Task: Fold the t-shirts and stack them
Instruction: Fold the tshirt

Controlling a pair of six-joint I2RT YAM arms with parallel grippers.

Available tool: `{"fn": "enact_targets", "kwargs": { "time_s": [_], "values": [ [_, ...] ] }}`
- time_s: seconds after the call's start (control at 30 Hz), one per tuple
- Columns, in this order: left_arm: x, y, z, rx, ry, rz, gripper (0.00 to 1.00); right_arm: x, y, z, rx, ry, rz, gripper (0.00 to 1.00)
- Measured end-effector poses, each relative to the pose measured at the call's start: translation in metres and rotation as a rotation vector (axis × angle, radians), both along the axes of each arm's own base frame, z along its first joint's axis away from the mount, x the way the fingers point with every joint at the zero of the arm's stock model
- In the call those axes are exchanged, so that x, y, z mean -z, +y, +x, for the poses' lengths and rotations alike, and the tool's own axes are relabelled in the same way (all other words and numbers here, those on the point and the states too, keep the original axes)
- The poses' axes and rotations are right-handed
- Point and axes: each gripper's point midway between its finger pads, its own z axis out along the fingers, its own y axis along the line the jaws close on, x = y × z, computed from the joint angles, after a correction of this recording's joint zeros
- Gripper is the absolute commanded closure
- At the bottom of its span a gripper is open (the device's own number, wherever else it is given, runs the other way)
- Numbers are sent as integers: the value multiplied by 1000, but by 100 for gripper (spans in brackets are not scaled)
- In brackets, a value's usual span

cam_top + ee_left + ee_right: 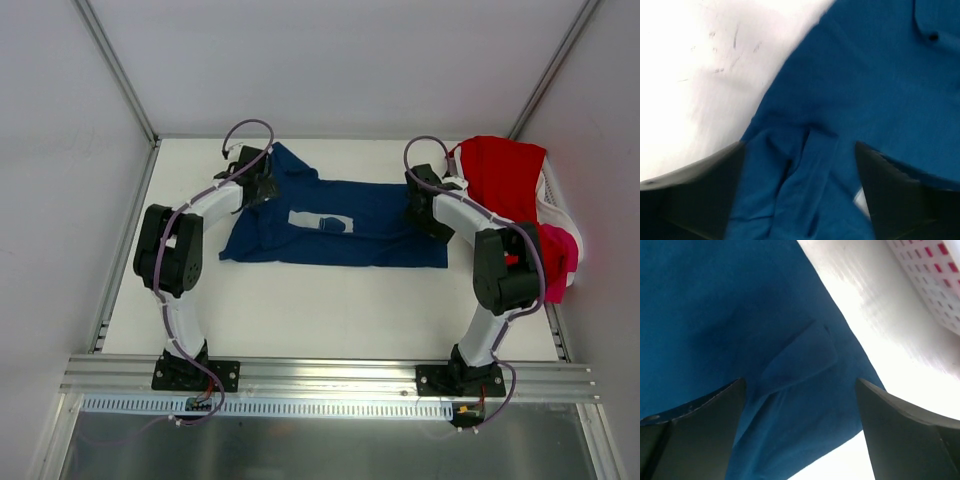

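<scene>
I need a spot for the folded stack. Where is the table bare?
Bare table runs between the navy t-shirt and the arm bases. A narrower strip lies behind the shirt. Crowded on the right: basket, red t-shirt, pink t-shirt.

The navy t-shirt lies partly folded, sideways across the far middle of the table, its pale square print facing up and one sleeve pointing to the far left. The red t-shirt is bunched at the far right, and the pink t-shirt touches its near side.

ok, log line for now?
navy t-shirt: partly folded | left tool: open above it | right tool: open above it | red t-shirt: on basket
</scene>
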Motion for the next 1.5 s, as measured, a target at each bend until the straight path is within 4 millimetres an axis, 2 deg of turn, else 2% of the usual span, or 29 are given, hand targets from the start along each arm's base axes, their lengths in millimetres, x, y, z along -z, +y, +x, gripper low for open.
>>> {"fn": "enact_targets", "kwargs": {
  "time_s": [0.13, 0.27, 0.43, 0.57, 0.67, 0.73, 0.83, 0.93, 1.0, 1.07, 1.2, 1.37, 1.5],
  "values": [
    [9, 5, 19, -14, -4, 7, 1, 0, -3, 3, 8, 0, -11, 6],
    [2, 11, 29, -12, -24, 26, 1, -4, -7, 1, 15, -1, -34, 6],
    [-33, 8, 51, 19, -106, 36, 1, -32, -8, 0, 0, -54, -34, 6],
    [-76, -3, 87, 67, -240, -67, 1, -62, 1, -2, -37, -132, -10, 6],
    [-89, -3, 117, 85, -334, -205, 2, -72, 12, -17, -84, -169, 3, 6],
    [-81, 1, 134, 84, -358, -281, 3, -68, 17, -36, -117, -161, 9, 6],
    [-51, 5, 152, 63, -342, -378, 4, -59, 17, -57, -143, -140, 11, 6],
    [-17, -13, 164, 72, -310, -512, 5, -47, 13, -77, -155, -113, 3, 6],
    [3, -32, 167, 80, -289, -612, 9, -43, 11, -87, -163, -107, 0, 6],
    [10, -48, 168, 91, -282, -693, 9, -42, 11, -93, -171, -107, -1, 6],
    [-2, -68, 168, 114, -303, -752, 9, -39, 9, -98, -175, -103, -10, 6],
    [-19, -94, 140, 142, -287, -741, 10, -34, 7, -102, -171, -91, -21, 6],
    [-61, -107, 125, 173, -325, -690, 10, -33, 8, -102, -175, -92, -21, 6]
  ]
}}
